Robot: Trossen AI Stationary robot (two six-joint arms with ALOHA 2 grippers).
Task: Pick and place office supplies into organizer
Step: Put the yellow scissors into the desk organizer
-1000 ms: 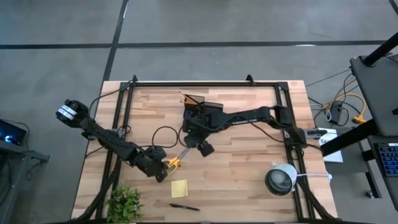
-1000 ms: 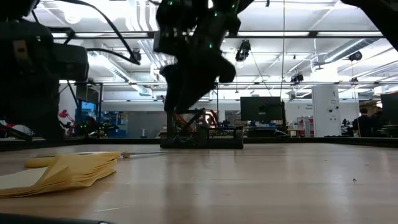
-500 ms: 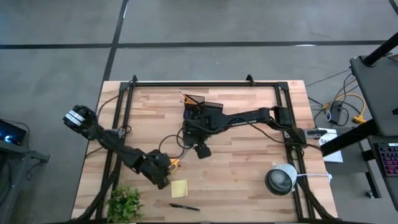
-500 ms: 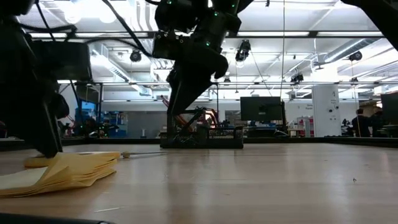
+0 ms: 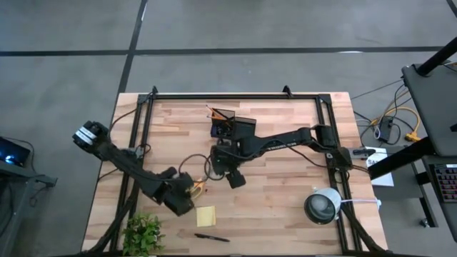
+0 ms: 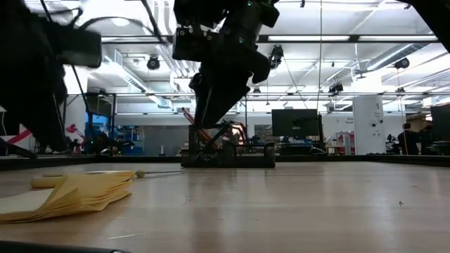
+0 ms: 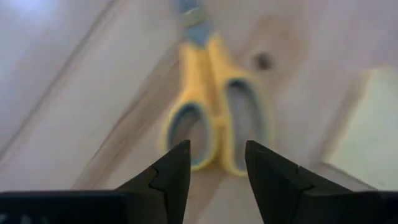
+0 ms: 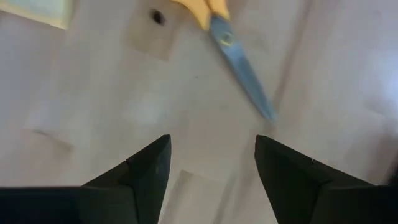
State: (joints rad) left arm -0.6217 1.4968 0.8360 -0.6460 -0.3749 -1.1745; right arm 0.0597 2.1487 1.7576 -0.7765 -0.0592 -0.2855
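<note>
The yellow-handled scissors lie flat on the wooden table, left of centre. My left gripper hovers open just over their handle loops, clear of them, with nothing between the fingers. My right gripper is open above the table beside the scissors' blade, near the table's middle. The dark organizer stands at the far middle with pens sticking up out of it. A yellow sticky-note pad and a black pen lie near the front edge.
A green plant sits at the near left corner and a round grey-white lamp at the near right. Black frame rails run along the table's edges. Bare wood lies between the right arm and the lamp.
My left gripper has opened over the scissors' handles, then risen a little above them. The scissors still lie on the table. My right gripper has edged slightly toward the near edge, staying open.
</note>
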